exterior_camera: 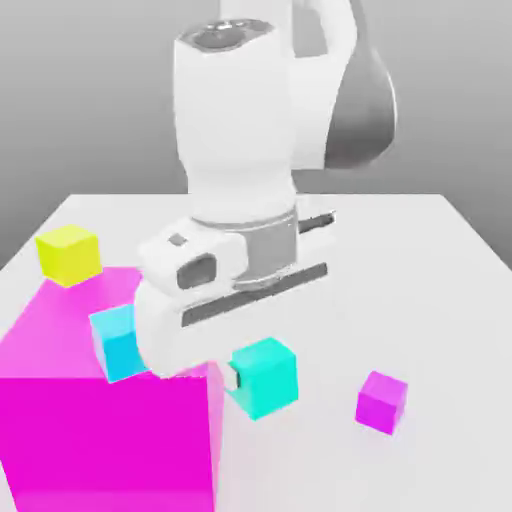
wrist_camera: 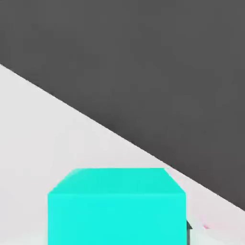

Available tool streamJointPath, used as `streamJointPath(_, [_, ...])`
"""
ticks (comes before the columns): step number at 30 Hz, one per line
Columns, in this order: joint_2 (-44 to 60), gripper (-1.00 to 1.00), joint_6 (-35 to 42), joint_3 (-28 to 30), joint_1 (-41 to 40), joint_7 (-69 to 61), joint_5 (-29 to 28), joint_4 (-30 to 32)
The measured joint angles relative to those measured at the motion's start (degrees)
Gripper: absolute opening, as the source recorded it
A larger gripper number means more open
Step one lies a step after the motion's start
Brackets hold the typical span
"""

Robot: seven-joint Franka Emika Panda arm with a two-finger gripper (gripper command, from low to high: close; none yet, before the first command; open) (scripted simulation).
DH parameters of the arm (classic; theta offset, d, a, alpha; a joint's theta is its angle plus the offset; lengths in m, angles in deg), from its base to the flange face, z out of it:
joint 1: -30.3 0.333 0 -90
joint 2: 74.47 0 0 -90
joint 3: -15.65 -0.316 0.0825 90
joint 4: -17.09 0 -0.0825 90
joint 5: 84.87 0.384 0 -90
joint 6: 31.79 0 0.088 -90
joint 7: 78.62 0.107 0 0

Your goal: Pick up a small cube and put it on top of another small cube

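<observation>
Exterior view | end effector point(exterior_camera: 260, 376): closed on turquoise cube point(exterior_camera: 266, 380), partly hiding blue cube point(exterior_camera: 116, 342) | 1 magenta block point(exterior_camera: 110, 435) near

Bright light falls around my claw point(exterior_camera: 260, 376); the table point(exterior_camera: 440, 300) beneath is almost white, and the turquoise cube point(wrist_camera: 117, 217) at my claw looks vivid.

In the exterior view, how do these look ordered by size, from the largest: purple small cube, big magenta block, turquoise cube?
1. Big magenta block
2. Turquoise cube
3. Purple small cube
</observation>
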Motion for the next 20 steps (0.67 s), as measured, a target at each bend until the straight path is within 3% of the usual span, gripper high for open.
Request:
streamJointPath(6, [-12.1, -1.00, 10.0, 3.9, -8.0, 8.1, -3.7, 1.3])
streamJointPath(12, [-24.0, -1.00, 20.1, 6.1, -20.0, 17.8, -11.9, 5.0])
streamJointPath(17, [-22.6, -1.00, 13.6, 7.0, -23.3, 19.6, -15.4, 12.0])
streamJointPath(18, [-22.0, 1.00, 11.9, 7.2, -23.4, 19.6, -15.5, 13.1])
streamJointPath(20, [-22.0, 1.00, 11.9, 7.2, -23.4, 19.6, -15.5, 13.1])
